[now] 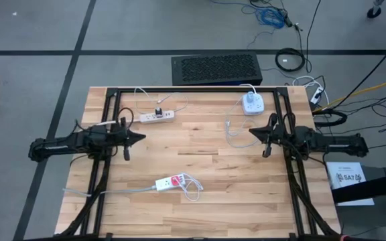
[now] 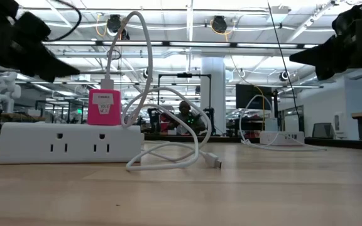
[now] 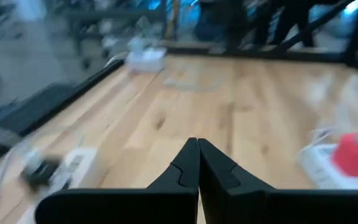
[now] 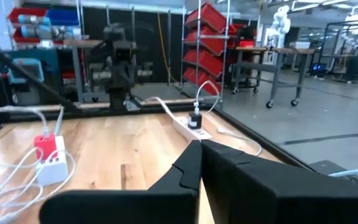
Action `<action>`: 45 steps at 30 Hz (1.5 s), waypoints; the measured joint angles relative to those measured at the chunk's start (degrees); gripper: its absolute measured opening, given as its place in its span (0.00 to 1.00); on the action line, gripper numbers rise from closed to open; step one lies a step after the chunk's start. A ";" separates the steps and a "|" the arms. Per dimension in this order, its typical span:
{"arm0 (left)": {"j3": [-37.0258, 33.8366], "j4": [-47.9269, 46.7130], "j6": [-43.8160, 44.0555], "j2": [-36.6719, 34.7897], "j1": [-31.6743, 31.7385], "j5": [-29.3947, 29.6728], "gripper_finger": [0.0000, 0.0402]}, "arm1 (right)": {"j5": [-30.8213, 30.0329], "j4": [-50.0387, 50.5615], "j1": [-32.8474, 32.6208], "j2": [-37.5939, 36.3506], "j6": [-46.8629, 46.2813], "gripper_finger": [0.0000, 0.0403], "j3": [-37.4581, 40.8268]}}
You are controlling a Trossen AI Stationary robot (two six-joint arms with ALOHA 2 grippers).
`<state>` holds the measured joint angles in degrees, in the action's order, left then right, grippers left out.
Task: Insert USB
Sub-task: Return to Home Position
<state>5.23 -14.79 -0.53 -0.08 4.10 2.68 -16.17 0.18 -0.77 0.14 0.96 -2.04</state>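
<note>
A white power strip [image 1: 166, 183] lies near the table's near edge with a red charger [image 1: 177, 179] plugged into its top. A white USB cable [image 1: 192, 188] loops from the charger. In the low view the cable's free plug end [image 2: 213, 162] rests on the wood beside the power strip [image 2: 68, 143]. My left gripper [image 1: 141, 138] hovers shut over the table's left half, and my right gripper [image 1: 250, 132] hovers shut over the right half. Both stay well above the wood, apart from the strip. The red charger [image 3: 356, 152] [image 4: 45, 146] shows in both wrist views.
A second white power strip [image 1: 156, 116] with a black plug lies near the far edge. A white outlet cube [image 1: 252, 104] with a trailing cable [image 1: 233, 130] sits far right. A black frame [image 1: 193, 89] rims the table. Bare wood lies between the grippers.
</note>
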 joint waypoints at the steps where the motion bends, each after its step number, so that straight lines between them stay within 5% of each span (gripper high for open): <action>1: 0.70 -2.54 0.18 0.10 0.00 1.83 0.00 | -0.17 -0.28 0.12 0.02 0.18 0.00 0.10; 17: -4.78 15.88 -1.26 0.29 0.03 2.36 0.00 | 8.82 -2.05 5.33 2.37 1.19 0.00 1.29; 38: -4.78 17.11 -1.60 5.52 6.30 10.68 0.00 | 8.56 -2.08 5.31 9.03 -1.55 0.00 1.29; 45: -4.80 17.80 -0.88 6.00 7.23 14.52 0.00 | 2.28 -2.89 5.32 9.29 -0.76 0.00 1.29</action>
<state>0.43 3.01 -1.41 5.91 11.33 17.20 -13.89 -2.71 4.54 9.44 0.20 -0.75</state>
